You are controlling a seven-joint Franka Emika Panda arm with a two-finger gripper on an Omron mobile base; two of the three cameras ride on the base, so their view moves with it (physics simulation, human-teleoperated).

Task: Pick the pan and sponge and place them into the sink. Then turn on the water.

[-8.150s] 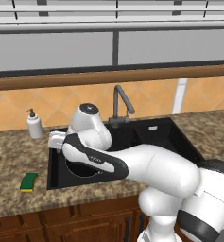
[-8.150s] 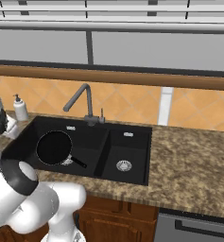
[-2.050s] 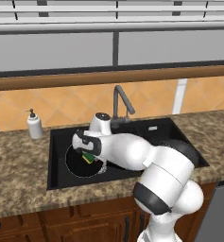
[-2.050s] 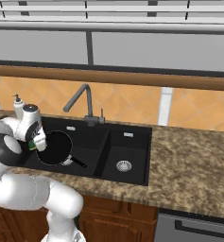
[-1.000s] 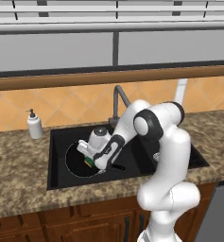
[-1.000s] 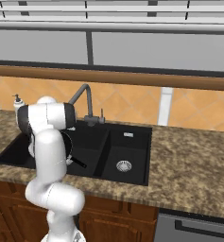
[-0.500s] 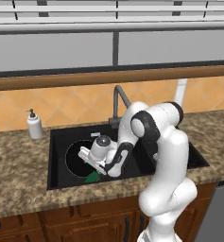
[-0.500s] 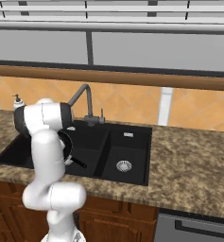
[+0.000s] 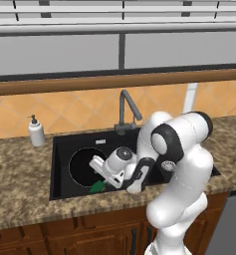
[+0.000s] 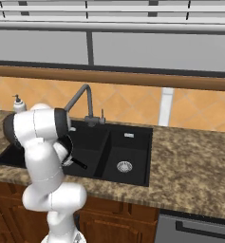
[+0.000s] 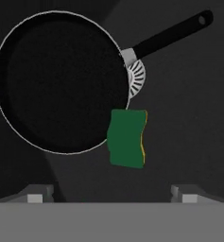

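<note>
pan and sponge in the sink, fingers spread wide above them

much is hidden here. in the right base view the arm covers most of the large basin of the sink [image 10: 133,156], and of the pan [image 10: 79,164] only the handle end pokes out past the white elbow. in the left base view the hand blocks part of the pan [image 9: 82,167], and the sponge [image 9: 97,187] shows only as a small green corner below the wrist. the gripper [image 9: 97,166] itself is hard to read there. in the hand view the fingers [image 11: 38,194] stand far apart at the bottom edge, open, with nothing between them. the sponge [image 11: 127,137] lies green side up on the dark basin floor, its edge touching the pan [image 11: 61,82] rim. a round metal drain [image 11: 136,78] is half covered by the pan beside the handle joint.

the speckled brown granite tabletop [image 9: 20,184] surrounds the black sink [image 9: 59,149]. a dark faucet [image 9: 127,107] rises behind it, and a white soap dispenser [image 9: 36,132] stands to the left. orange diamond tiles back the wall, with a wooden ledge and grey windows above.
</note>
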